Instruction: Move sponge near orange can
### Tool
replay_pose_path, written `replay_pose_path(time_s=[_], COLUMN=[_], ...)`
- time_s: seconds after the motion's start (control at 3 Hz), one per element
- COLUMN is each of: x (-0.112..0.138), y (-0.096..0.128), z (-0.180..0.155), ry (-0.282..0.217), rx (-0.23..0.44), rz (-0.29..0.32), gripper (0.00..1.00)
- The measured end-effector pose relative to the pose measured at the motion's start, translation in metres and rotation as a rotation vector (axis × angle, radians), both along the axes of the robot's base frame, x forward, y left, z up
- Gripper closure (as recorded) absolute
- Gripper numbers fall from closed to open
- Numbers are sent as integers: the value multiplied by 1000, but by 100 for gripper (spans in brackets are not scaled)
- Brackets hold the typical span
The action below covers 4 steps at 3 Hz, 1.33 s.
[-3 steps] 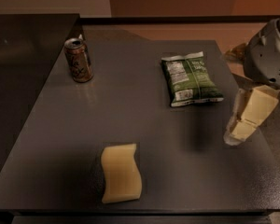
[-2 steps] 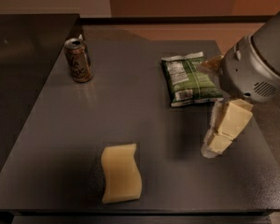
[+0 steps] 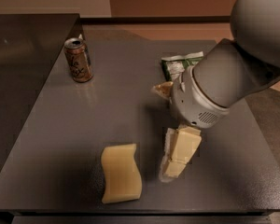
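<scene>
Pale yellow and flat, the sponge [image 3: 121,172] lies on the dark grey table [image 3: 56,129] close to the near edge, roughly at the middle of that edge. Its wavy long sides run from the near edge towards the far edge, and nothing touches it.

The orange can [image 3: 78,59] stands upright near the far left corner, well apart from the sponge, with its silver top open to view and dark script down its side.

The gripper [image 3: 170,171] hangs just beside the sponge, on the side towards the right edge, and is clear of it. Its blocky pale yellow fingers [image 3: 184,146] slant down towards the near edge, their tips low over the table. The two fingers are wide open, though no gap shows between them, and they hold nothing.

Above them the grey wrist and arm [image 3: 224,78] reach in from the far right corner and cover much of a green snack bag [image 3: 179,64]. The bag lies flat towards the far edge, right of centre, with only its left part showing.
</scene>
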<state>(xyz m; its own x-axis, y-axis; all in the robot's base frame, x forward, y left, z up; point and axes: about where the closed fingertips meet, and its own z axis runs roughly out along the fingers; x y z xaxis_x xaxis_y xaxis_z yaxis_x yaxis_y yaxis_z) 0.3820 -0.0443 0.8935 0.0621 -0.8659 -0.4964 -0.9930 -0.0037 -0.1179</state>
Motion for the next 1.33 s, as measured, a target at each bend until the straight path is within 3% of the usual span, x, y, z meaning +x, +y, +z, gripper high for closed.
replay_pose_path(time_s=[0.33, 1.0, 1.33], x=[-14, -32, -36], y=[30, 57, 61], z=[-23, -52, -57], ry=[24, 61, 66], rx=[-4, -22, -24], rz=[76, 168, 186], gripper=[0, 0, 19])
